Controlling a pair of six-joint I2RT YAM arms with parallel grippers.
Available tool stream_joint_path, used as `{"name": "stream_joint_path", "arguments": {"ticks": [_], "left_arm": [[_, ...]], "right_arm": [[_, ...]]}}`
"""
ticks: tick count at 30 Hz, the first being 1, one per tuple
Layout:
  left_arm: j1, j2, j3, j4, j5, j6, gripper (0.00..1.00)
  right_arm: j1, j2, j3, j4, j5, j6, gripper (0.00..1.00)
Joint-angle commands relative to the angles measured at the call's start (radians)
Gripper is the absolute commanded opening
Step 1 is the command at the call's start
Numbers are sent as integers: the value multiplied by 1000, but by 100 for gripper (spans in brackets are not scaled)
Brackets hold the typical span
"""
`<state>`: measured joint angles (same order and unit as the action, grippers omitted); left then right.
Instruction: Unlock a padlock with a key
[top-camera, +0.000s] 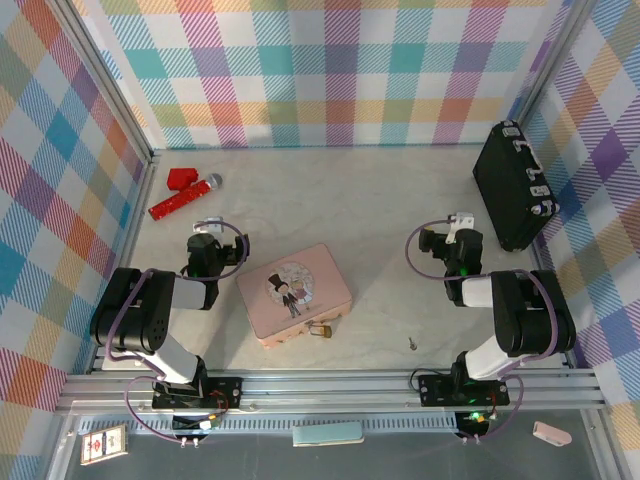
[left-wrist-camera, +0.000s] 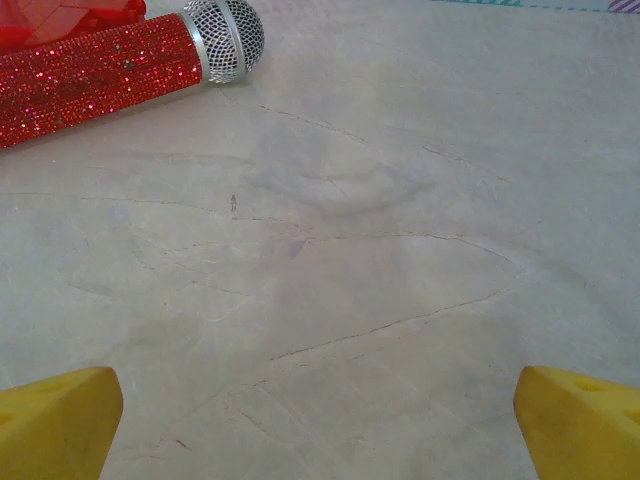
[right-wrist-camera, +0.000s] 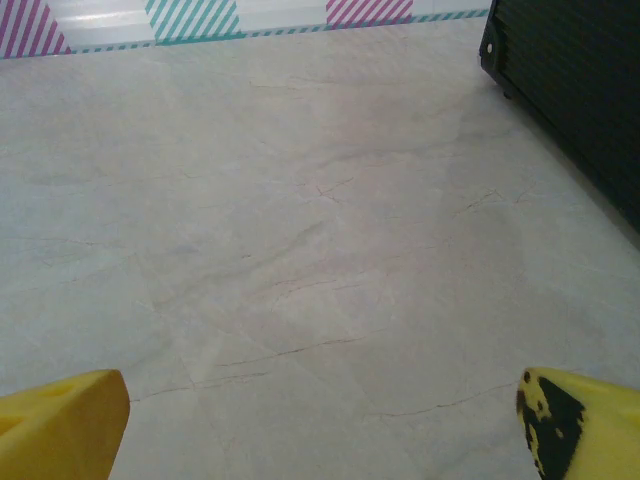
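Plaid walls (top-camera: 330, 70) in pastel checks box in three sides. The surface (top-camera: 380, 200) is pale and marbled with thin crack-like veins, mostly bare.

Landmark is the pink tin (top-camera: 293, 293), lying flat with its lid up, near-centre between the two arms.
- Black case (top-camera: 515, 185): far right of the tin, against the right wall. Looks like clutter, not part of the job.
- Left pincer (left-wrist-camera: 318, 425): left of the tin and beyond it, released, jaws spread wide over bare surface, grasping nothing.
- Right pincer (right-wrist-camera: 320, 425): right of the tin and beyond it, also released and empty, with the case edge at its right. Both read as a parked start pose.
- Red glitter microphone (left-wrist-camera: 100, 70): far left of the tin, lying flat ahead of the left pincer, beside a red block (top-camera: 181, 178). Distractors, I'd say.
- Padlock (top-camera: 321, 330): tiny and brass, touching the tin's near edge about where a clasp would sit. Probably hung there to lock the lid; too small to tell if the shackle passes through.
- Key (top-camera: 411, 343): dark sliver flat on the surface, right of the tin on the near side, well apart from the padlock. It is closer to the right arm, so that arm likely fetches it.

Nothing has begun; the key pickup comes first.
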<state>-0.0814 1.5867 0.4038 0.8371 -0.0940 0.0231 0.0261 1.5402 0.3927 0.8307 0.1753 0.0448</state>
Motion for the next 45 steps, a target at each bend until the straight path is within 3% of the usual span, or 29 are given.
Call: {"name": "stream_joint_path", "arguments": {"ticks": [1,34,41,43,45], "left_arm": [[12,-7,18,5,14,13,100],[6,-27,-15,51,30,29,100],[-31,-239,-129,93,-65,39,100],[-46,-351,-146,46,-72,47,100],[-50,-521,-119,-132,-69,-6,100]], "right_arm": [[5,-10,-4,34,7,15,99],[4,-10,-5,36,7,15,99],[20,-120,-23,-17,-54,-38,99],[32,-216,-14,-134,-31,-28,99],[39,-313,-11,-246,-47,-21,99]]}}
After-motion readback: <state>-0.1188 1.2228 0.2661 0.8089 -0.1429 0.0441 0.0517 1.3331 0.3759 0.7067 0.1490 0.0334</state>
